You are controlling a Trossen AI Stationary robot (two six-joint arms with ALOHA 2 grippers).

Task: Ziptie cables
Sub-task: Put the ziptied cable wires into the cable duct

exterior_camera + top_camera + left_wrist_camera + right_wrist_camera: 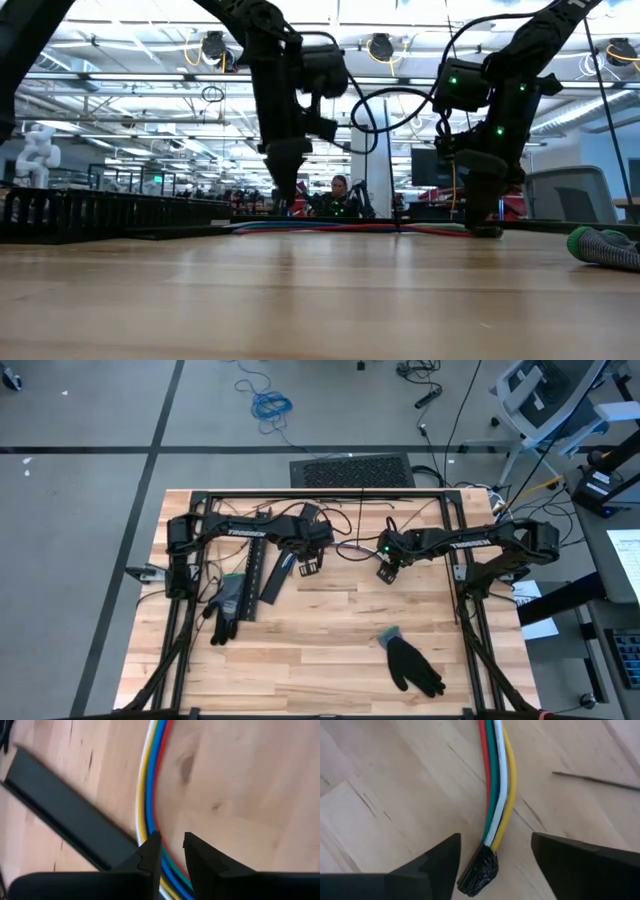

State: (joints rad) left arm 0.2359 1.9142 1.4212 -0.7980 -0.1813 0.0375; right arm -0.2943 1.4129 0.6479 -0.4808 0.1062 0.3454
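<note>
A robotics lab or workshop: beyond the jaws stretches an open hall with ceiling lights point(380, 45), monitors point(432, 165) and a seated person point(338, 192); behind the wooden bench point(330, 645), an office chair point(545, 400) on grey floor.

Bundle of thin flexible cables point(496, 785): red, green, white, yellow, blue strands; black tape wrap point(479, 872) at end. Pale wooden bench point(330, 640): streaked grain. Slotted plastic strip point(254, 575): black.
</note>
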